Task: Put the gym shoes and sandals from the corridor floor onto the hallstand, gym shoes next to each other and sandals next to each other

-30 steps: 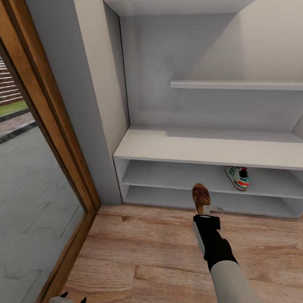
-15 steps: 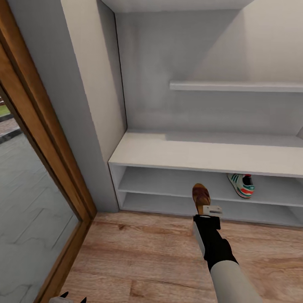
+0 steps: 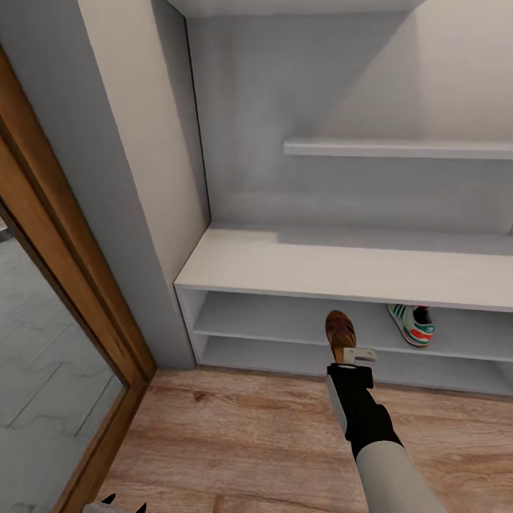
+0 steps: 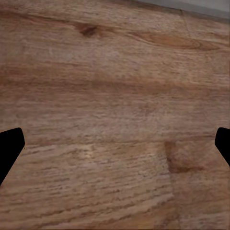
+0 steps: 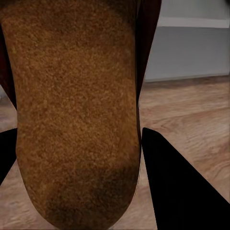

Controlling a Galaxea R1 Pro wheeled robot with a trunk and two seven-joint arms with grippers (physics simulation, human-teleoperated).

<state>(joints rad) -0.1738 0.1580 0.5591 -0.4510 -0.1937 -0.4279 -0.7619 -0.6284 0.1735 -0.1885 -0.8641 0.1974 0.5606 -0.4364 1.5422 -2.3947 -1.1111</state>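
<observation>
From my head, the low, wide light-grey shoe rack [image 3: 299, 269] with its flat top and two long open shelves fills the middle of the scene against the wall, standing on the light brown wood-plank floor [image 3: 235, 434]. My right fingers [image 3: 347, 354] sit at about six o'clock from the rack's upper shelf, clamped on the heel end of a brown leather-look open-backed sandal [image 3: 340, 331] whose toe points at the rack. On that upper shelf, out at three o'clock from the sandal, a white lace-up gym shoe [image 3: 412, 323] with green stripes and red trim lies alone. To do this step well, I judge I should keep the sandal level, push it straight in at the shelf's height, and set it well apart from the gym shoe so its mate can go beside it. My left fingers [image 3: 122, 504] just peek in at seven o'clock of this view.

From my left wrist, two dark fingertips [image 4: 10, 148] stand wide apart over bare planks, holding nothing.

From my right wrist, the sandal's tan insole [image 5: 76, 110] looms close between my dark fingers [image 5: 182, 187], with the rack's grey shelf edge beyond.
</observation>
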